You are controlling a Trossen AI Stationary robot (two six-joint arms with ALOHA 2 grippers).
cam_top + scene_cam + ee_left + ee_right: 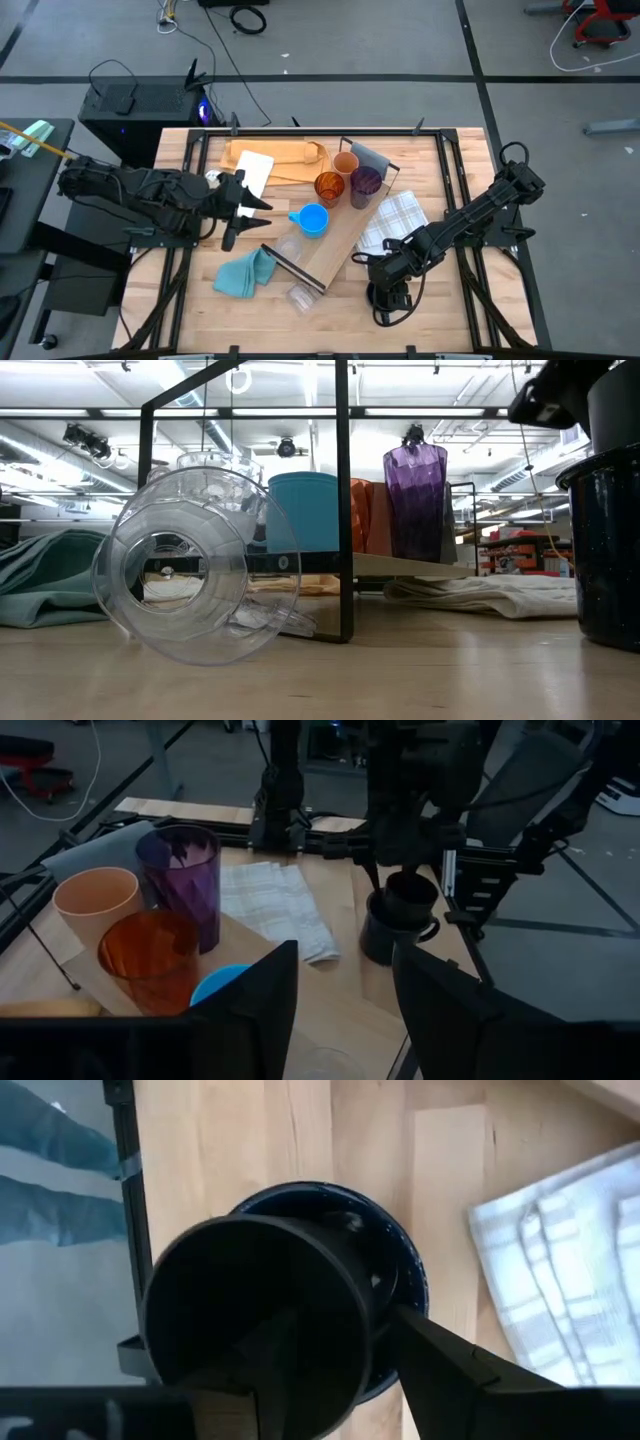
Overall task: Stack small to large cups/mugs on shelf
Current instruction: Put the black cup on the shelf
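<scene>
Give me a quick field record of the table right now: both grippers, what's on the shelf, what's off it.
right gripper: over the dark mug, closing on a black cup held in the mug's mouth
left gripper: open, empty, hovering beside the light blue mug
shelf: lies diagonally on the table
on shelf: tan cup, amber cup, purple tumbler, light blue mug
off shelf: clear cup on its side by the shelf's near end; dark mug
cloths: teal cloth, checked cloth
</scene>
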